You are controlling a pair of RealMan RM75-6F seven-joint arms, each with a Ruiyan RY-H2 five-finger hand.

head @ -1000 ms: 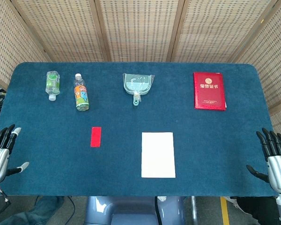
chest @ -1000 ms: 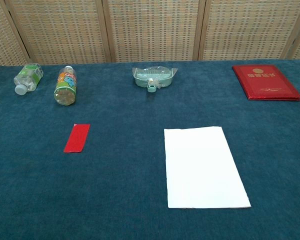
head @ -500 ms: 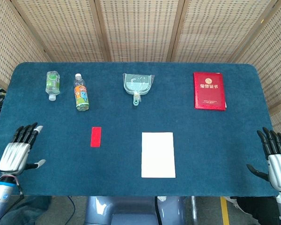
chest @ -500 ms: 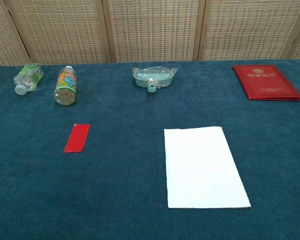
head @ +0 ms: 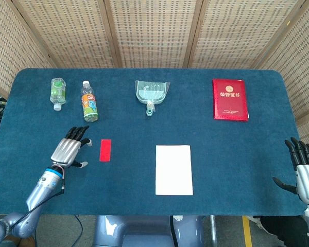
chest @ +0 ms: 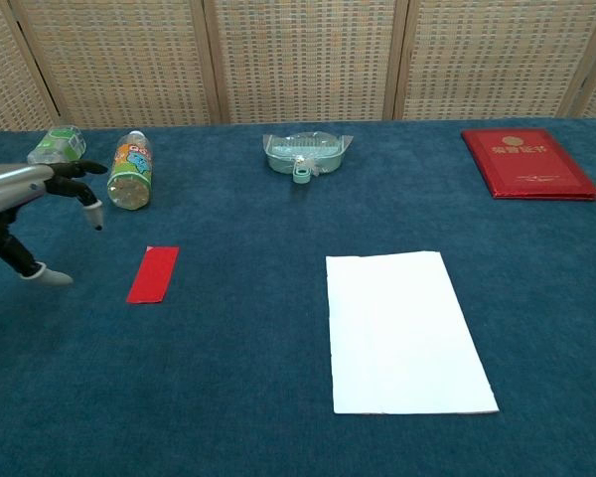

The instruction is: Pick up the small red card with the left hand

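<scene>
The left hand (head: 68, 150) is hovering palm-down over the blue counter (head: 237, 154), its fingers (head: 78, 134) apart and stretching toward the far side, its thumb sticking out to the side toward the small red card (head: 105, 150), and it is holding nothing. In the chest view the same hand (chest: 25, 204) is entering from the left edge above the cloth, fingertips drooping a little, apart from the card (chest: 153, 273). The forearm is trailing back toward the near left corner of the counter. The small red card is lying flat just beside the hand on its thumb side, not touched, with its long edges running away from the robot. Beyond the hand, a bottle with a colourful label (head: 89, 101) is lying on its side, and a clear bottle with a green label (head: 57, 93) is lying further left; whether either is holding liquid cannot be told. A white sheet of paper (head: 174, 169) is lying flat near the middle, well apart from the card. A pale green dustpan (head: 152, 93) is sitting at the far middle, and a red booklet (head: 229, 99) is lying at the far right. The right hand (head: 306, 170) is waiting at the near right edge, fingers spread and pointing toward the far side, holding nothing.
</scene>
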